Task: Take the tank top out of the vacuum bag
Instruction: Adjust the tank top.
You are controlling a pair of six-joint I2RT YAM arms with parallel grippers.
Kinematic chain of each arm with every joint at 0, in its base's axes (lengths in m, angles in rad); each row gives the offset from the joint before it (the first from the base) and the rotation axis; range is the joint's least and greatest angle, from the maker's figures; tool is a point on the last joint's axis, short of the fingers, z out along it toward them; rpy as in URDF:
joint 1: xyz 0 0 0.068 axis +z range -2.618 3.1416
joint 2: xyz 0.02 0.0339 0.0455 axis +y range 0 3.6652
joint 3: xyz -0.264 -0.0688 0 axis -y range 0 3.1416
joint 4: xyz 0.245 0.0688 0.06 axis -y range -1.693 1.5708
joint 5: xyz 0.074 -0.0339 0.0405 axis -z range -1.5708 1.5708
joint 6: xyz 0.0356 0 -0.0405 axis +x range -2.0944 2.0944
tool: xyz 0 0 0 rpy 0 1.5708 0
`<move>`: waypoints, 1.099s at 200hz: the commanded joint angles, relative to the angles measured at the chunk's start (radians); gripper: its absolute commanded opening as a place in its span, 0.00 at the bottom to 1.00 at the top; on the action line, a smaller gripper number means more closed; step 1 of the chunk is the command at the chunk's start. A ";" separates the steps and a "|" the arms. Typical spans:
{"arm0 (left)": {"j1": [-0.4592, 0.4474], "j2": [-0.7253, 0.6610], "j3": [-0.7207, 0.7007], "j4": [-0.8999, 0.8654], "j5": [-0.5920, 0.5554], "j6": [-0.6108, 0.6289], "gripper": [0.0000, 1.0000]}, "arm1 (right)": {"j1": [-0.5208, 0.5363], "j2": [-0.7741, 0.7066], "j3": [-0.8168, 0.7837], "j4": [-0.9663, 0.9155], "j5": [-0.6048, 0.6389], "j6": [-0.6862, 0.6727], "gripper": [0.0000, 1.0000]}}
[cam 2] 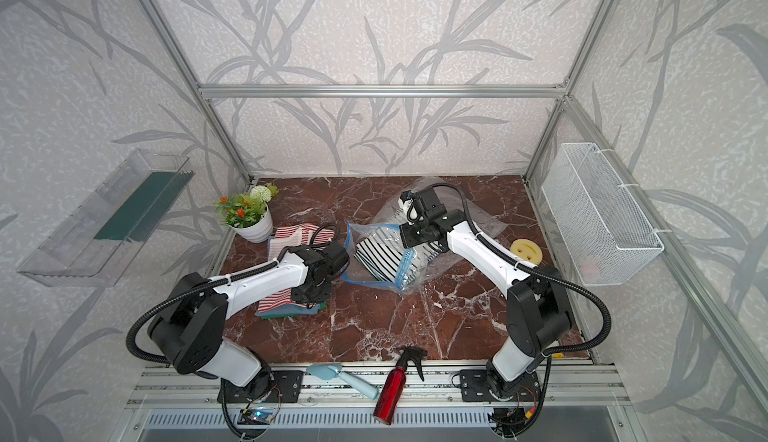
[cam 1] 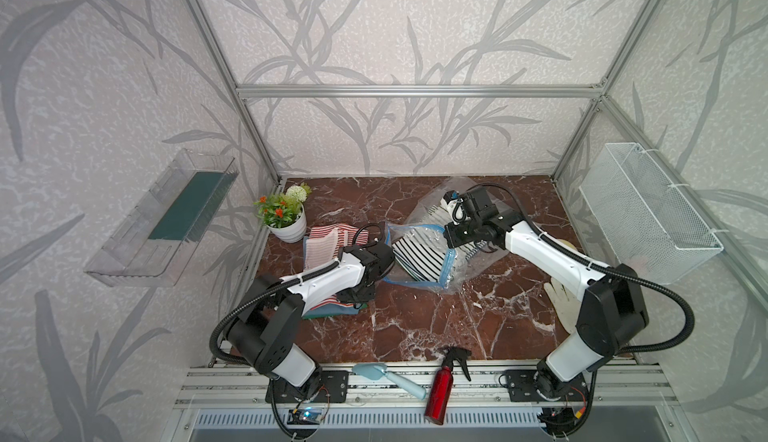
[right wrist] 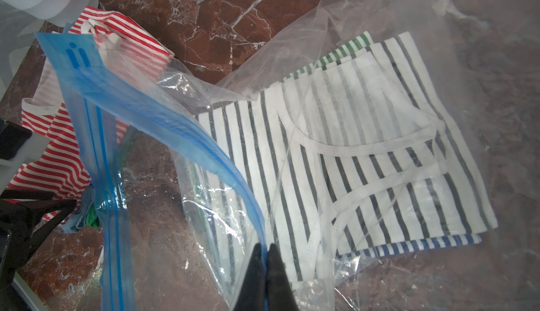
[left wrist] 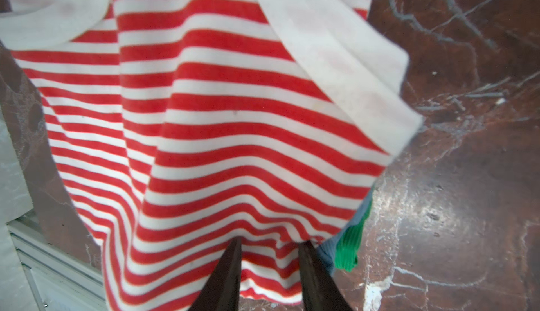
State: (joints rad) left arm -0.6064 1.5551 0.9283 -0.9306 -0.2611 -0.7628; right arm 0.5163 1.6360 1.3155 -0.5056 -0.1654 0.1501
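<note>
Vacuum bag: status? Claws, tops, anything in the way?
Right claw shut on bag zip strip. Left claw open over red top. Black-striped top inside bag. Nothing seen blocking mouth.

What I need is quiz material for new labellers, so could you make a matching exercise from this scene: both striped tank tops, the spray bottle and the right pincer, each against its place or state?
Things
1. black-and-white striped tank top
2. red-and-white striped tank top
3. red spray bottle
4. right pincer

Places or states
A. lying across the front rail
B. shut on the blue zip strip
C. inside the vacuum bag
D. outside the bag, over a pile of other clothes

Pairs: 1-C, 2-D, 3-A, 4-B
</note>
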 commanded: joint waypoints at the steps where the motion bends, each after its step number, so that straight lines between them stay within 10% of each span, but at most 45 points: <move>1: 0.012 -0.001 -0.037 0.026 0.014 -0.018 0.36 | 0.005 -0.005 -0.009 -0.011 0.001 0.003 0.00; 34: 0.038 -0.012 -0.087 0.081 0.051 -0.024 0.34 | 0.005 -0.005 -0.008 -0.011 -0.005 0.005 0.00; 100: 0.061 -0.050 -0.111 0.089 0.053 -0.032 0.00 | 0.004 -0.005 -0.002 -0.012 -0.006 0.004 0.00; 220: 0.115 -0.339 -0.022 0.002 0.192 0.035 0.00 | 0.010 -0.002 0.011 -0.023 -0.006 0.001 0.00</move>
State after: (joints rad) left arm -0.5045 1.2938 0.8688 -0.9031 -0.1539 -0.7673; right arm 0.5201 1.6360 1.3155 -0.5060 -0.1665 0.1501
